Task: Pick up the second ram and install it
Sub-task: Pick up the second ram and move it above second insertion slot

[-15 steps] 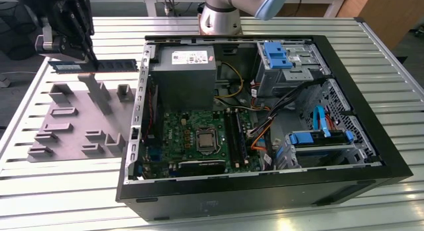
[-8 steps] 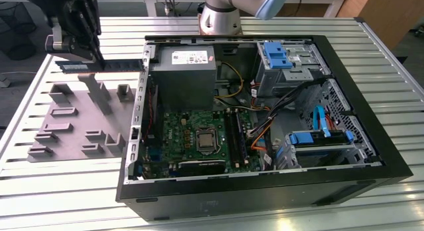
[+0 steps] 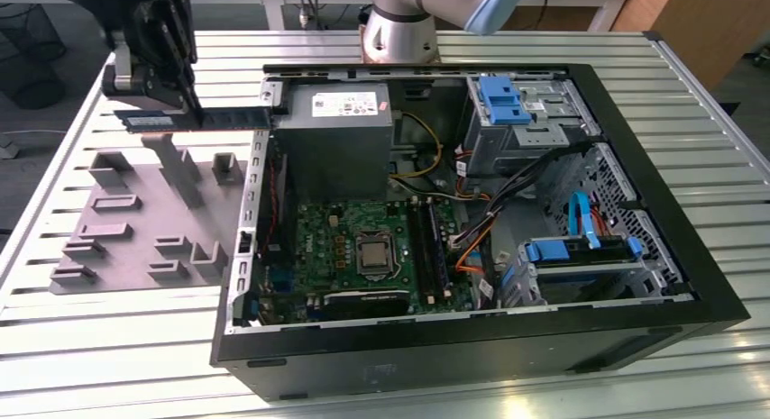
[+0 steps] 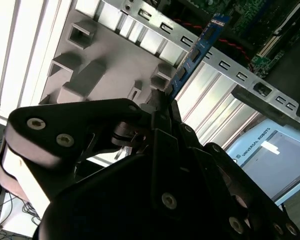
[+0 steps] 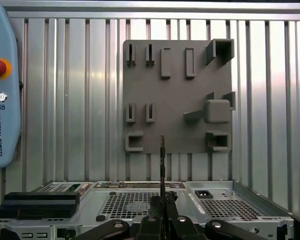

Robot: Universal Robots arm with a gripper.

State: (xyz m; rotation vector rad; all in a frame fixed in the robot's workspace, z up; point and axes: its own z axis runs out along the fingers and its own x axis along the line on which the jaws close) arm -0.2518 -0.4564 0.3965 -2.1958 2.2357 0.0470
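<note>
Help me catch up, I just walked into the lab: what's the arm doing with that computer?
The arm's gripper is shut on the second ram, a thin bluish-green stick. It holds the stick in the air over the table, by the grey fixture plate and outside the open computer case, on the exterior view's left. The stick is not yet seated on the motherboard inside the case.
</note>
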